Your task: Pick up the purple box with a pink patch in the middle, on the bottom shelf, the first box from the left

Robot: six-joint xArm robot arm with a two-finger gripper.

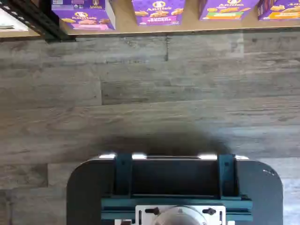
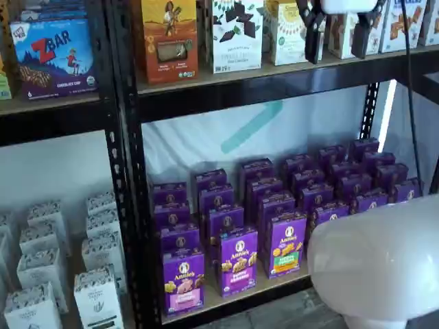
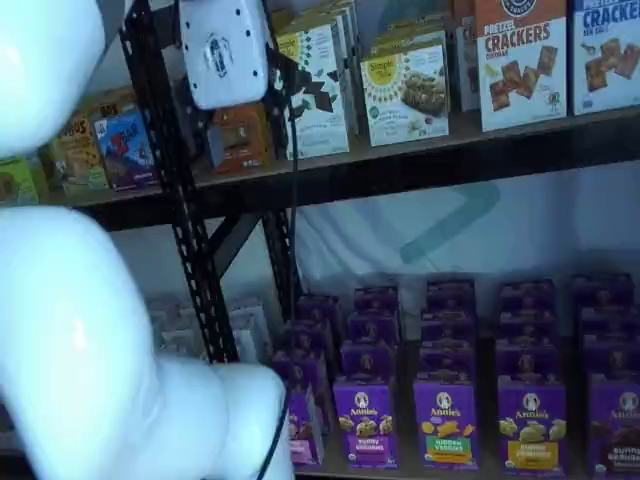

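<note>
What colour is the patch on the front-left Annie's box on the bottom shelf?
Pink, on the purple box; clearest in a shelf view.

The purple box looks like printed card, smooth with a soft sheen, its pink patch flat and matt. It stands on the bottom shelf, a tan board with a dull, unvarnished look, edged by a black metal rail, painted and slightly satin. The perforated upright is the same black painted metal. In the wrist view the floor shows grey wood-grain planks, matt and streaky. The robot arm is white plastic, smooth and glossy, catching light. The gripper has a white moulded body and black matt fingers. Behind the shelves, a pale sheet looks like thin, creased plastic film.
</note>
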